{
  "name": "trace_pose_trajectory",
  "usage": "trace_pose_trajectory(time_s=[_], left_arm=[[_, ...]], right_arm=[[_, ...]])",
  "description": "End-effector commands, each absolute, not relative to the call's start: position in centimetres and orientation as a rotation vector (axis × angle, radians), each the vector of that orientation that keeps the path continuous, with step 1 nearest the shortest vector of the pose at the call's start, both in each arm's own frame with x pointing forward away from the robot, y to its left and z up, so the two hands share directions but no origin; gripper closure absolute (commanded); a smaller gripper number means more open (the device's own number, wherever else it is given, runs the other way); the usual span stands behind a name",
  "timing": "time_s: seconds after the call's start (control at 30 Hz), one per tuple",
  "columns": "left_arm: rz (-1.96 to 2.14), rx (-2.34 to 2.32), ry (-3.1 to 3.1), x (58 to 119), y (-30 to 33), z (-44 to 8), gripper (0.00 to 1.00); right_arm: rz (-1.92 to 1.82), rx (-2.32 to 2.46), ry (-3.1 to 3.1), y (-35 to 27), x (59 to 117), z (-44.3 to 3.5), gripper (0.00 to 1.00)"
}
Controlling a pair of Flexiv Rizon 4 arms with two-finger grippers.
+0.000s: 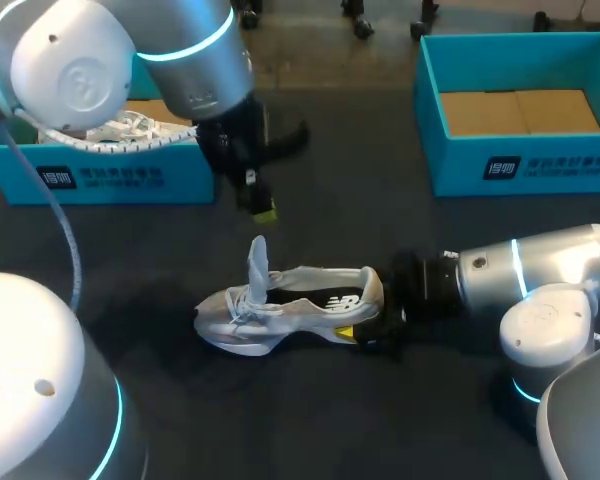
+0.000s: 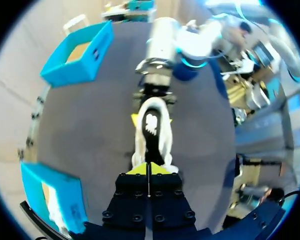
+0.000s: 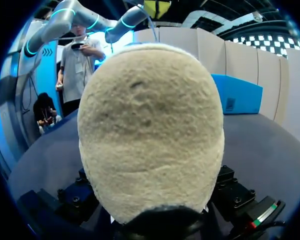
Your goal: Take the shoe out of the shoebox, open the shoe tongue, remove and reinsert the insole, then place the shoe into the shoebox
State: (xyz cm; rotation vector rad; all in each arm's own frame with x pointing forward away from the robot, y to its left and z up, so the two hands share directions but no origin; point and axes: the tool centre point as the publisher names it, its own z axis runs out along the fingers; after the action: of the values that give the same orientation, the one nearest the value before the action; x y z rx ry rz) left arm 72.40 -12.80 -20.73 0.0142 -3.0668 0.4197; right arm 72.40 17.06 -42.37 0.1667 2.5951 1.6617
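I'm working over a dark grey table (image 1: pixel 310 420). At its far left corner a blue box (image 1: pixel 180 165) is sitting, and a second white shoe (image 1: pixel 130 128) is lying inside it, its laces showing above the rim. The left wrist camera is showing me that box too.

Two shoeboxes: left shoebox (image 1: pixel 100 178), right shoebox (image 1: pixel 525 165). Two shoes: near shoe (image 1: pixel 290 305), far-left shoe (image 1: pixel 130 128). Two arms: left arm (image 1: pixel 195 50), right arm (image 1: pixel 540 265).
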Motion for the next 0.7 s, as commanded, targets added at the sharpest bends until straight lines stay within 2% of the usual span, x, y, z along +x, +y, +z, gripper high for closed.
trace_pose_trajectory(time_s=[0.03, 0.37, 0.7], left_arm=[[0.504, -0.179, -3.026, 71.5, -13.4, -21.4, 1.00], [0.436, -0.195, -2.978, 69.2, -15.4, -24.2, 1.00], [0.295, -0.173, -2.949, 69.5, -16.3, -28.2, 1.00]], right_arm=[[1.658, 0.167, 2.597, 17.0, 72.3, -42.3, 1.00], [1.658, 0.167, 2.597, 17.0, 72.3, -42.3, 1.00], [1.658, 0.167, 2.597, 17.0, 72.3, -42.3, 1.00]])
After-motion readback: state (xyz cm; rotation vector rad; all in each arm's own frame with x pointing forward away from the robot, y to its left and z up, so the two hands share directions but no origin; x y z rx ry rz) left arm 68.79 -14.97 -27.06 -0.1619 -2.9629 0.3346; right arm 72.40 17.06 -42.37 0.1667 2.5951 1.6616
